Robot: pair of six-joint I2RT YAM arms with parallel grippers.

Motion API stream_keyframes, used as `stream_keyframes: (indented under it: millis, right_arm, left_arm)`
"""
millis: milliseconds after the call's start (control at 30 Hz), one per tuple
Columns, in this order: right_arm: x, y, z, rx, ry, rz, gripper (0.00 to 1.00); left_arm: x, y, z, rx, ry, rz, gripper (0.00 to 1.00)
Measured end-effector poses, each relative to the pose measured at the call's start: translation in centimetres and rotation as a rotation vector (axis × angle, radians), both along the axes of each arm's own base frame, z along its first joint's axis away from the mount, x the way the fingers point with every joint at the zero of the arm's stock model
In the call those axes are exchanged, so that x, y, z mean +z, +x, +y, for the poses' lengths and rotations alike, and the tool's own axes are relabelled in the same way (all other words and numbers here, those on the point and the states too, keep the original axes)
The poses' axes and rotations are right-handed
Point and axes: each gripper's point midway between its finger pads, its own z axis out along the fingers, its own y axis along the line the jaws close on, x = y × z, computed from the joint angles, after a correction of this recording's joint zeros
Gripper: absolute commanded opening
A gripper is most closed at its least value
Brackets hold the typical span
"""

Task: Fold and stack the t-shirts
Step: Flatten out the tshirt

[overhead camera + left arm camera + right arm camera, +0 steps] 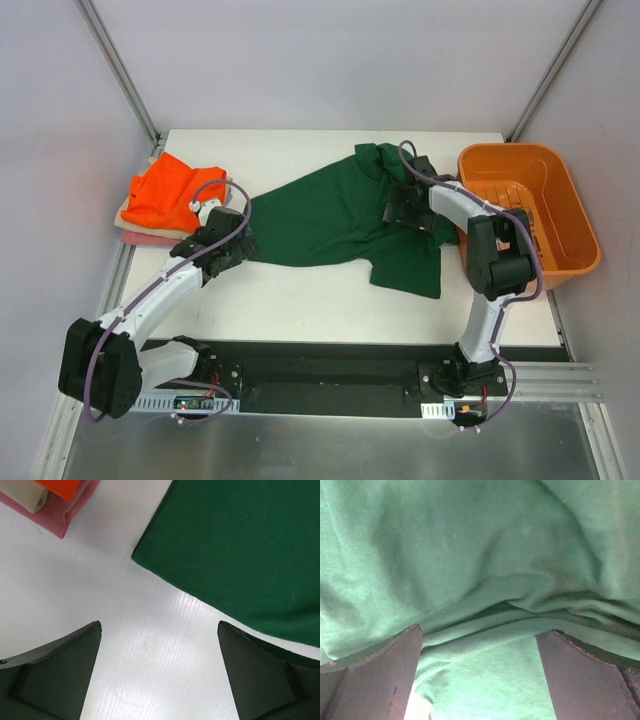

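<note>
The dark green t-shirt (335, 215) lies rumpled across the middle of the white table (300, 305). Its corner also shows in the left wrist view (240, 545). My left gripper (240, 243) is open and empty, low over bare table just off that corner (159, 625). My right gripper (396, 208) is open and pressed down into the shirt's upper right part, with a fold of green cloth (485, 615) between the fingers (479, 627). The bright orange t-shirt (168, 193) tops a pile at the far left, over a cream one (35, 497) and a pink one (67, 515).
An orange plastic basket (560, 235) stands at the table's right edge, next to the right arm. Grey walls close in the left, back and right. A black rail runs along the near edge between the arm bases.
</note>
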Motion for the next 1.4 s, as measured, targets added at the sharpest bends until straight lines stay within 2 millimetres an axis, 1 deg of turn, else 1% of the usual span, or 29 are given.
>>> stream_keyframes:
  millis: [100, 133, 167, 200, 267, 333, 400, 433, 500, 567, 600, 667, 733, 800, 933, 1100, 1200, 1300, 1400]
  right_arm:
    - [1.0, 0.1, -0.6, 0.029, -0.031, -0.019, 0.96]
    - [1.5, -0.3, -0.5, 0.045, -0.043, -0.029, 0.96]
    - [2.1, -1.2, -0.4, 0.075, -0.069, -0.051, 0.96]
    - [2.7, -2.2, -0.1, 0.102, -0.087, -0.062, 0.96]
    - [4.7, -5.0, 1.2, 0.189, -0.117, -0.116, 0.96]
    - [7.4, -7.9, 2.9, 0.278, -0.117, -0.201, 0.96]
    - [9.8, -10.2, 3.9, 0.332, -0.084, -0.291, 0.96]
    - [11.0, -11.4, 3.9, 0.343, -0.058, -0.34, 0.96]
    - [12.3, -13.2, 2.9, 0.325, -0.012, -0.419, 0.96]
    - [12.2, -14.6, 1.8, 0.298, 0.019, -0.46, 0.96]
    - [11.7, -15.3, 1.4, 0.288, 0.031, -0.469, 0.96]
    - [10.3, -16.8, 0.4, 0.278, 0.037, -0.461, 0.96]
    - [9.5, -17.6, -0.2, 0.266, 0.032, -0.452, 0.96]
    - [9.4, -17.9, -0.8, 0.248, 0.024, -0.46, 0.96]
    - [9.9, -17.7, -1.6, 0.207, 0.004, -0.492, 0.96]
    - [9.4, -17.8, -2.4, 0.183, -0.031, -0.479, 0.96]
    - [9.1, -17.8, -2.6, 0.178, -0.044, -0.471, 0.96]
    - [8.9, -17.9, -2.8, 0.17, -0.053, -0.469, 0.96]
    - [8.4, -18.0, -3.1, 0.165, -0.063, -0.463, 0.96]
  left_arm:
    - [-1.0, 0.2, 0.3, 0.041, -0.003, 0.036, 0.94]
    - [-1.4, 0.4, 0.6, 0.064, -0.005, 0.049, 0.9]
    - [-1.8, 0.6, 1.0, 0.091, -0.009, 0.062, 0.86]
    - [-2.2, 0.8, 1.3, 0.117, -0.013, 0.072, 0.86]
    - [-2.8, 1.6, 2.0, 0.173, -0.026, 0.085, 0.84]
    - [-3.3, 2.5, 2.5, 0.221, -0.042, 0.091, 0.76]
    - [-3.8, 3.5, 2.8, 0.26, -0.054, 0.095, 0.71]
    - [-4.0, 4.0, 2.8, 0.273, -0.059, 0.097, 0.67]
    - [-4.6, 5.0, 2.7, 0.297, -0.064, 0.103, 0.63]
    - [-5.3, 5.7, 2.7, 0.32, -0.061, 0.111, 0.54]
    - [-5.6, 5.8, 2.8, 0.328, -0.053, 0.119, 0.52]
    - [-6.2, 6.6, 2.9, 0.338, -0.045, 0.136, 0.52]
    - [-6.7, 7.1, 3.0, 0.349, -0.049, 0.141, 0.52]
    - [-6.9, 7.1, 2.9, 0.357, -0.054, 0.145, 0.51]
    - [-7.0, 7.1, 2.6, 0.354, -0.073, 0.15, 0.48]
    - [-7.3, 7.0, 2.3, 0.352, -0.086, 0.157, 0.43]
    - [-7.3, 7.3, 2.2, 0.354, -0.091, 0.151, 0.28]
    - [-7.5, 7.6, 2.1, 0.359, -0.1, 0.146, 0.0]
    - [-7.5, 7.8, 1.8, 0.351, -0.113, 0.141, 0.0]
